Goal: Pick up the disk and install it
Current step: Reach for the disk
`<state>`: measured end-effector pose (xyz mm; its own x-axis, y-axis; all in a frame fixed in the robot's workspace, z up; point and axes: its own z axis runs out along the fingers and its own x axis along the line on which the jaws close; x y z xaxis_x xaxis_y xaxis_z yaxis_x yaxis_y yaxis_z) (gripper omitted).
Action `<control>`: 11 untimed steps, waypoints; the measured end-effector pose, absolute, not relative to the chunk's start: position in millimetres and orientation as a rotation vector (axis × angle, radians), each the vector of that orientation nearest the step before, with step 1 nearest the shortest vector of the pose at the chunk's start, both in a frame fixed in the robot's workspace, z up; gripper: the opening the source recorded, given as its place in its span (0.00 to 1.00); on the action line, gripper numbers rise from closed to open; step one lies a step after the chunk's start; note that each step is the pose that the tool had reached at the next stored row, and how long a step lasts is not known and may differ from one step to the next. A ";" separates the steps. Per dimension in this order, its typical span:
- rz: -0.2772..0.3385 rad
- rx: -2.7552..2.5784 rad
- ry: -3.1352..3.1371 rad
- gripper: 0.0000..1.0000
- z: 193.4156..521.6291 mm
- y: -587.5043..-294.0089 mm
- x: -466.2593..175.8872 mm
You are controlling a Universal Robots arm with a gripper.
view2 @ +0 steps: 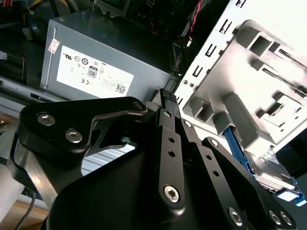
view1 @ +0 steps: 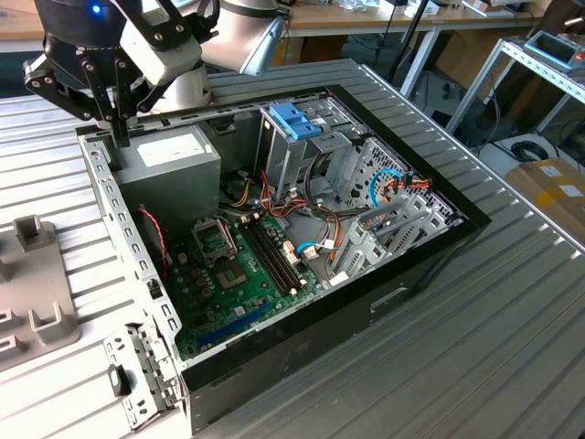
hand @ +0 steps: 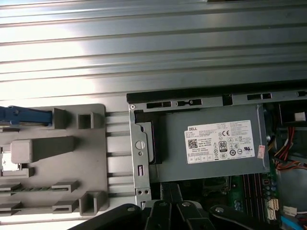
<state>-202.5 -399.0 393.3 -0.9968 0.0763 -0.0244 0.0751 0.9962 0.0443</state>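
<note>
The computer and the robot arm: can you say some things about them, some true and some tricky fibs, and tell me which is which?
1. The end effector is holding the disk. False: the end effector is shut and empty, and the disk lies on the grey holder outside the computer.
2. The power supply box has a white label on it. True.
3. The computer case has its lid on. False: it is open, and you can see the green motherboard inside.
4. The blue latch sits on top of the silver drive cage. True.
</note>
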 end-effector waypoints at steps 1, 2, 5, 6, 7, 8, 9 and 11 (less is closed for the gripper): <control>0.068 0.118 3.113 0.10 393.3 -399.0 -203.0; 0.068 0.118 3.113 0.10 393.3 -399.0 -203.6; 0.068 0.118 3.113 0.10 393.3 -399.0 -204.9; 0.068 0.118 3.112 0.10 393.3 -399.0 -205.3; 0.068 0.118 3.112 0.10 393.3 -399.0 -206.0; 0.068 0.118 3.113 0.10 393.3 -399.0 -206.4; 0.068 0.118 3.112 0.10 393.3 -399.0 -206.9; 0.068 0.118 3.113 0.10 393.3 -399.0 -207.5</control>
